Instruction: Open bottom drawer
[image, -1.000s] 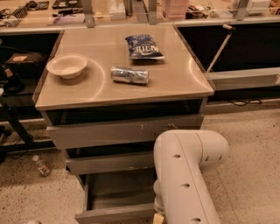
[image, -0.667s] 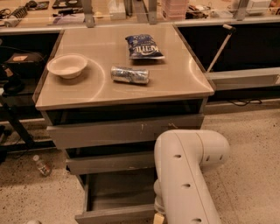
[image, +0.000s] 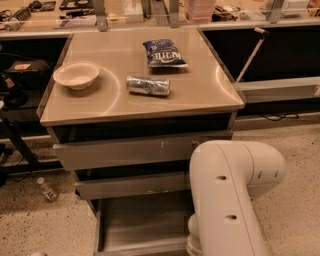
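The grey metal cabinet (image: 140, 107) has three drawers. The bottom drawer (image: 142, 225) is pulled out toward me, and its shallow grey tray shows below the middle front (image: 132, 185). The top front (image: 135, 150) with white scratch marks is closed. My white arm (image: 230, 195) rises from the bottom right and covers the bottom drawer's right part. My gripper is hidden below the arm, out of view at the frame's bottom edge.
On the cabinet top lie a white bowl (image: 76, 75), a crushed can (image: 148, 85) on its side and a blue chip bag (image: 164, 53). A small bottle (image: 47, 189) lies on the floor at left. Benches with clutter stand behind.
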